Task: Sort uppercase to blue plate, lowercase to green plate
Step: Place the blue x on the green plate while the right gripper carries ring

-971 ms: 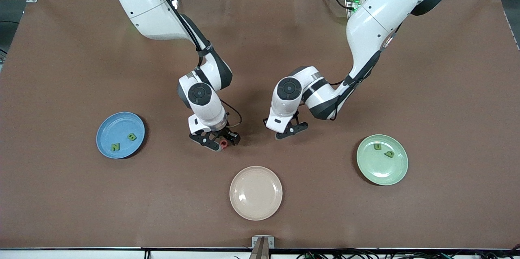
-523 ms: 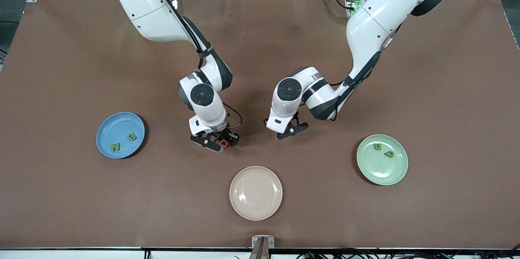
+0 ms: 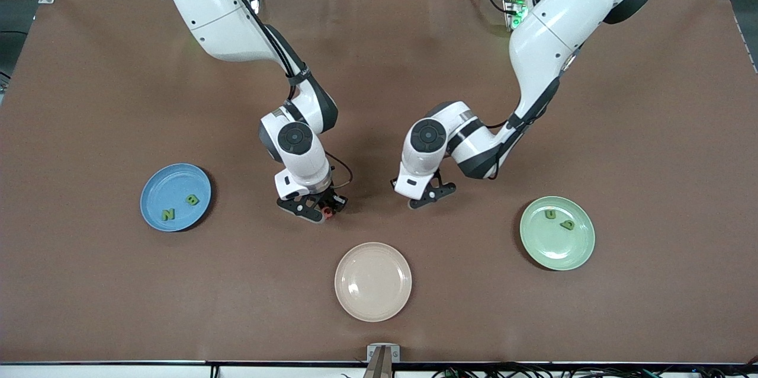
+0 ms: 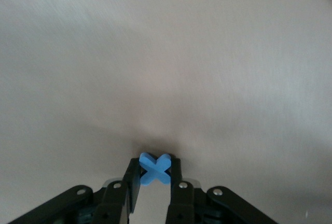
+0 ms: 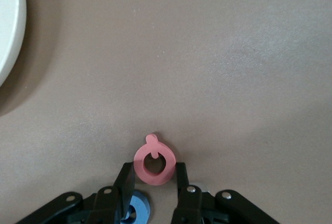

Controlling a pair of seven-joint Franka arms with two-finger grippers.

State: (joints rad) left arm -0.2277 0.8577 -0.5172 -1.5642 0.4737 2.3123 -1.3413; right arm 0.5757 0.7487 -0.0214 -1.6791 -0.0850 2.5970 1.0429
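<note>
- One brown table (image 3: pixel 118 307) carries everything in the scene.
- Two white arms reach in from the robots' edge toward the middle of the table: the right arm (image 3: pixel 237 28) and the left arm (image 3: pixel 545 28).
- Three round plates lie on the table. The blue plate (image 3: pixel 155 188) is toward the right arm's end, the green plate (image 3: pixel 577 247) toward the left arm's end, and the beige plate (image 3: pixel 373 301) between them, nearer to the front camera than either.
- Two grippers work low over the bare table between the blue and green plates, farther from the front camera than the beige plate.
- The right gripper (image 5: pixel 154 177) has its two fingers part open around the pink-red Q (image 5: pixel 154 164), one on each side of the ring.
- The left gripper (image 4: pixel 154 180) has its two fingers pressed together on the blue x (image 4: pixel 154 168), which sits at their tips.
- Two green capitals lie on the blue plate: the N (image 3: pixel 168 214) and the B (image 3: pixel 192 200), the N nearer to the front camera.
- Two green small letters lie on the green plate: the u (image 3: pixel 551 214) and the q-like letter (image 3: pixel 568 225), the q-like one nearer to the front camera.
- One further blue letter (image 5: pixel 136 209) shows in the right wrist view, on the table beside the right gripper's fingers; which letter it is cannot be told.
</note>
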